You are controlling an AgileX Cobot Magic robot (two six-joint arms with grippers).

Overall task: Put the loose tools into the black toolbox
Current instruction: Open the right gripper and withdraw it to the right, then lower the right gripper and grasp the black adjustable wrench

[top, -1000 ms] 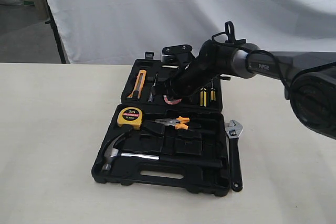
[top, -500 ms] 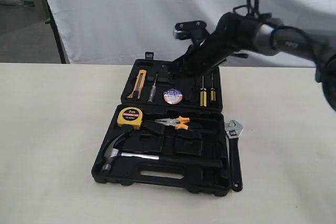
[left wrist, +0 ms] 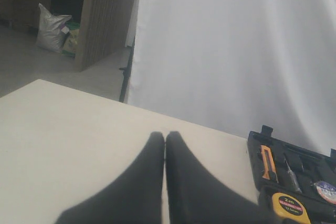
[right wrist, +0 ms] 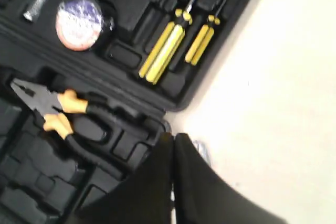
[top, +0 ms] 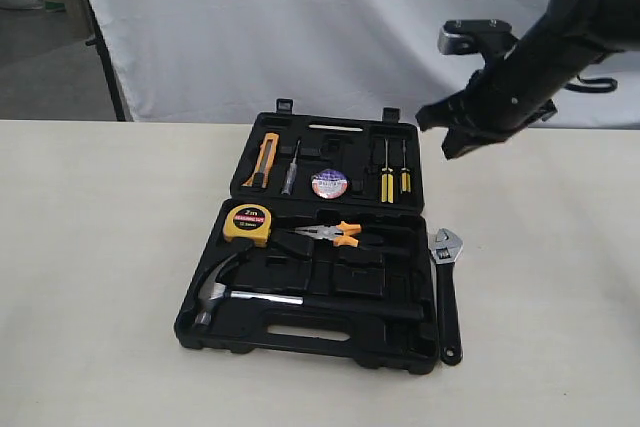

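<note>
The black toolbox (top: 205, 332) lies open in the middle of the table. The claw hammer (top: 250, 293) rests in its near half and the black tape roll (top: 329, 184) sits in a recess of the far half. The adjustable wrench (top: 445, 292) lies on the table just right of the case; its silver jaw (right wrist: 202, 153) peeks out beside my right fingers. My right gripper (top: 440, 135) hangs shut and empty in the air above the table, right of the case's far corner. My left gripper (left wrist: 165, 136) is shut and empty over bare table left of the toolbox (left wrist: 310, 174).
In the case are a yellow tape measure (top: 248, 224), orange-handled pliers (top: 330, 235), an orange utility knife (top: 265, 160) and two yellow-striped screwdrivers (top: 393, 182). A white curtain backs the table. Open tabletop lies left and right of the case.
My right arm has risen from over the tape roll in the far half of the case and swung up and to the right. The tape roll stays in its recess.
</note>
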